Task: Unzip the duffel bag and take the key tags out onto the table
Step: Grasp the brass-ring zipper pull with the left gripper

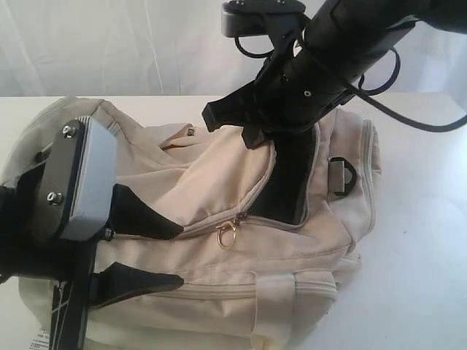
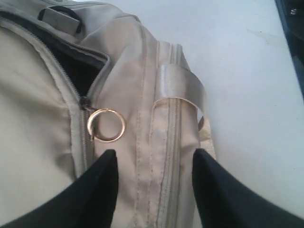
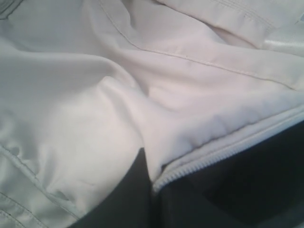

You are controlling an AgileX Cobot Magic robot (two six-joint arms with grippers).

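White table (image 1: 427, 240), duffel bag (image 1: 292, 255): right gripper (image 3: 151, 190) clamps the flap (image 1: 219, 175); zip ring (image 1: 227, 235) sits 2 o'clock off the spread-open left gripper (image 1: 180, 255).

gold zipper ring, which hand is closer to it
Left. The left hand hangs open right beside the gold ring; the right hand pinches the duffel bag's flap farther up the zip opening.

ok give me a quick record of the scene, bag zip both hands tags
bag: cream duffel on the table
zip: partly open, ring pull at the gap's end
left hand: open, over the bag by the ring pull
right hand: shut on the flap edge
key tags: not in view
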